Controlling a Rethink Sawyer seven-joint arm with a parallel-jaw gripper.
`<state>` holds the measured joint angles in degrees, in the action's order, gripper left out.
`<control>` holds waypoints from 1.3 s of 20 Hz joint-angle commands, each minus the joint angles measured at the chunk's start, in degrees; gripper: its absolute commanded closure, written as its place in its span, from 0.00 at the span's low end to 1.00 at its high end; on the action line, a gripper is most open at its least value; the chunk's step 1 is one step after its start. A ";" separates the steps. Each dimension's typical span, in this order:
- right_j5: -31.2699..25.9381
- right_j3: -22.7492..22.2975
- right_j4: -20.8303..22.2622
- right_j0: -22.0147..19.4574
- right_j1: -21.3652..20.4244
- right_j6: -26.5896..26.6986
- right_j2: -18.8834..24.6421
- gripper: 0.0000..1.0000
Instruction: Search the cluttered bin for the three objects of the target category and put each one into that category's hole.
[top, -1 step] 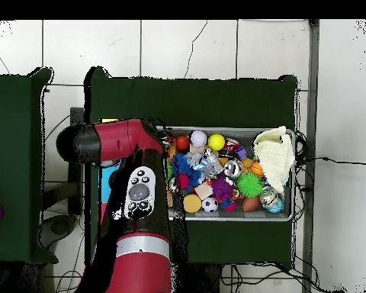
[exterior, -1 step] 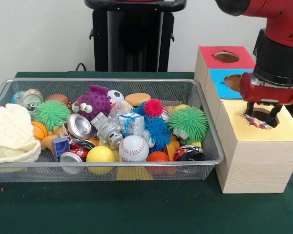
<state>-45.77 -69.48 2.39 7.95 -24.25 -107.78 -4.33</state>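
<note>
On the green-covered desk [exterior, -1 step: 136, 209], the silver wire-mesh bin [exterior, -1 step: 107, 168] brims with balls, crushed cans and spiky toys; beside it, the claw [exterior, -1 step: 260, 117] sits over the yellow-topped wooden box's round hole [exterior, -1 step: 269, 115], letting go of a small crumpled multicoloured wrapper [exterior, -1 step: 256, 122] at its rim

No text, label, brand, number or sign could be read in either view. The crushed cans [exterior, -1 step: 78, 126] in the wire bin [exterior, -1 step: 212, 146] carried printed patterns, one red-and-black can [exterior, -1 step: 189, 153] among them, but their lettering was too small and blurred to make out, and the crinkled wrapper [exterior, -1 step: 132, 122] showed only multicoloured patches. The faces of the wooden box [exterior, -1 step: 256, 161] with its coloured tops bore no legible marking.
</note>
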 commanded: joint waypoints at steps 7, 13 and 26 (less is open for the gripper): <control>-27.74 14.62 3.40 -4.88 0.16 8.95 5.85 0.00; -33.90 20.56 4.09 -5.66 1.72 9.27 6.98 0.00; -31.44 20.05 4.93 -9.02 2.35 12.65 8.58 0.00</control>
<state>-74.60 -47.53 3.61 1.79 -23.86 -107.78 -0.75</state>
